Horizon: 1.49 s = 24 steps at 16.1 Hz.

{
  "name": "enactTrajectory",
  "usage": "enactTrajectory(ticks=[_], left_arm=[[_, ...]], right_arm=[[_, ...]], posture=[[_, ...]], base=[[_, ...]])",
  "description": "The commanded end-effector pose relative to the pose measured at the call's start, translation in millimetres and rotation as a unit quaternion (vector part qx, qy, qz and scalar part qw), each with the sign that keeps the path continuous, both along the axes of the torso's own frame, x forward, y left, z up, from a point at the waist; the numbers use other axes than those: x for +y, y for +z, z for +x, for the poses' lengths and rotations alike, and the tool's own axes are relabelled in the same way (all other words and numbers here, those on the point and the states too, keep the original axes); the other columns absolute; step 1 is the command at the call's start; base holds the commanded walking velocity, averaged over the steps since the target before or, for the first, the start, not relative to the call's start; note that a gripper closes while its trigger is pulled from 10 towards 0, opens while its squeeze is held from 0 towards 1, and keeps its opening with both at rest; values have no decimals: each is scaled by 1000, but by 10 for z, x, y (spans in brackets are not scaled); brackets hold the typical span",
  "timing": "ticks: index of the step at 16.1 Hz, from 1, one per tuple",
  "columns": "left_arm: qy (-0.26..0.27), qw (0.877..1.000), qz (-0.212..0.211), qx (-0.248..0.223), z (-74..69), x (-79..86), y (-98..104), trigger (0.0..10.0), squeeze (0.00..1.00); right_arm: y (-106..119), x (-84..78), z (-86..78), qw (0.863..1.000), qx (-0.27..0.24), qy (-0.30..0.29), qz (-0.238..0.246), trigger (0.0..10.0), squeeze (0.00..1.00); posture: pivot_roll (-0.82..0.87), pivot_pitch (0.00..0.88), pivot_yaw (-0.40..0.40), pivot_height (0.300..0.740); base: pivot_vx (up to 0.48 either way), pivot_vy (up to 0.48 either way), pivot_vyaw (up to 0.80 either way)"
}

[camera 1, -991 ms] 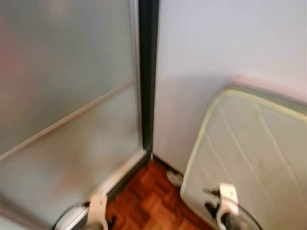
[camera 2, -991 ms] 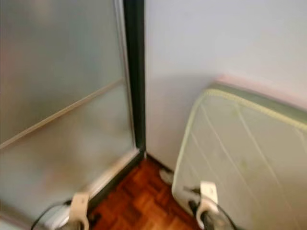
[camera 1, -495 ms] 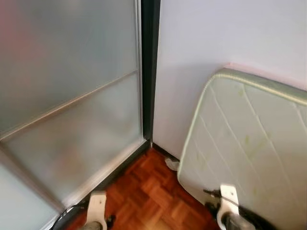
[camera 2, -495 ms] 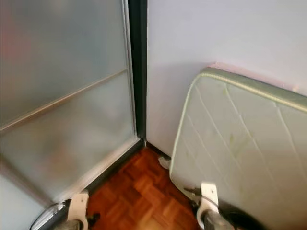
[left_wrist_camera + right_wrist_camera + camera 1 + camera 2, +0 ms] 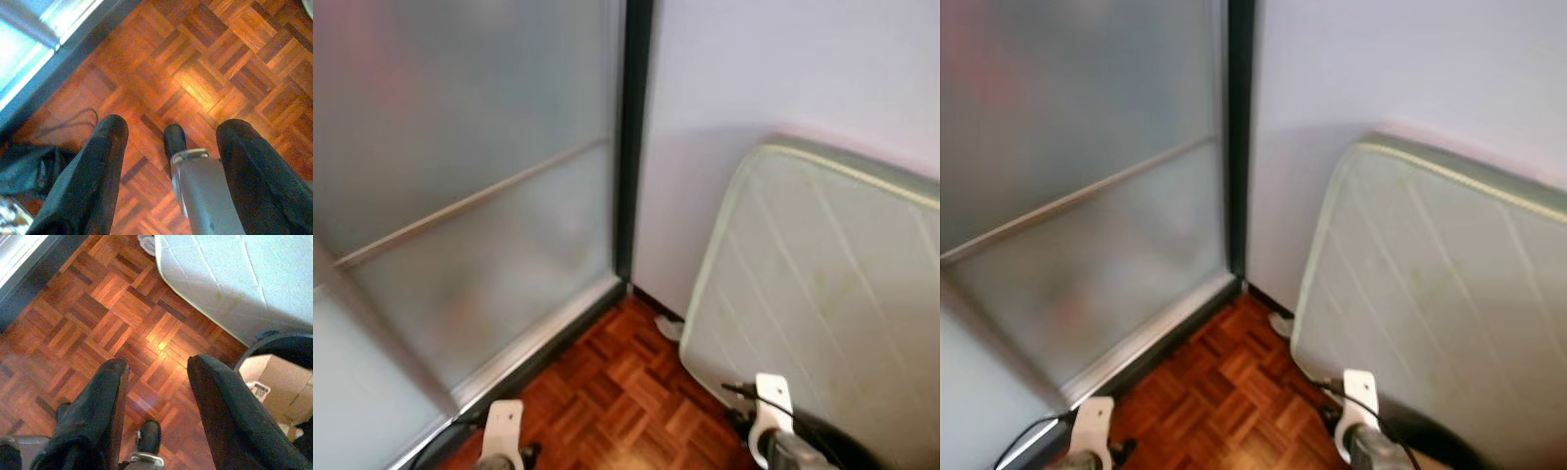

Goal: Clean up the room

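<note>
Both grippers hang low over a reddish-brown wooden parquet floor (image 5: 625, 384) and hold nothing. Seen from its own wrist camera, the left gripper (image 5: 168, 147) has its two long black fingers (image 5: 98, 166) spread well apart, with bare parquet showing in the gap between them. The right gripper (image 5: 156, 382), seen from the right wrist camera, is likewise spread wide, its fingers apart and empty above the floor.

From the head camera, the scene is a room corner. On the robot's left stands a tall frosted glass sliding door (image 5: 460, 186) in a silver metal frame, crossed by a thin horizontal rail. A dark vertical door post (image 5: 628, 147) marks where the door meets a plain pale wall (image 5: 783, 69). On the robot's right, a pale green quilted mattress (image 5: 813, 304) stands on its edge and leans against that wall, its lower edge resting on the parquet.

A small crumpled white object (image 5: 668, 326) lies on the floor in the corner, just beside the mattress's lower edge and close to the wall; what it is cannot be told. A thin dark cable (image 5: 68, 122) lies on the parquet near the door track.
</note>
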<state>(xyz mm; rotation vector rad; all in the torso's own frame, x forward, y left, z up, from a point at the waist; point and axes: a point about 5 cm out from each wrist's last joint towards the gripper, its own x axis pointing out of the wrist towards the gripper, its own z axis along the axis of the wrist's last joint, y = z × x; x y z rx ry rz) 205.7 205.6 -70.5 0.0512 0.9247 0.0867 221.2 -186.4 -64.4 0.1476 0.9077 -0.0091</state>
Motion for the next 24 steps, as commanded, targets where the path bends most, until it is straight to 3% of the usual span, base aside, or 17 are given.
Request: enactTrajectory(ticks=[1,24], left_arm=[[-14,1000,4,-6,42,-40,18,10000,0],[-28,999,22,-9,63,7,39,10000,0]], right_arm=[[-15,-39,-33,1000,8,2,-7,10000,0],[-17,3,-24,1000,12,4,-3,10000,0]], posture=[[-33,0,-64,740],[-39,0,-38,740]], base=[[0,0,-800],[0,-28,-800]])
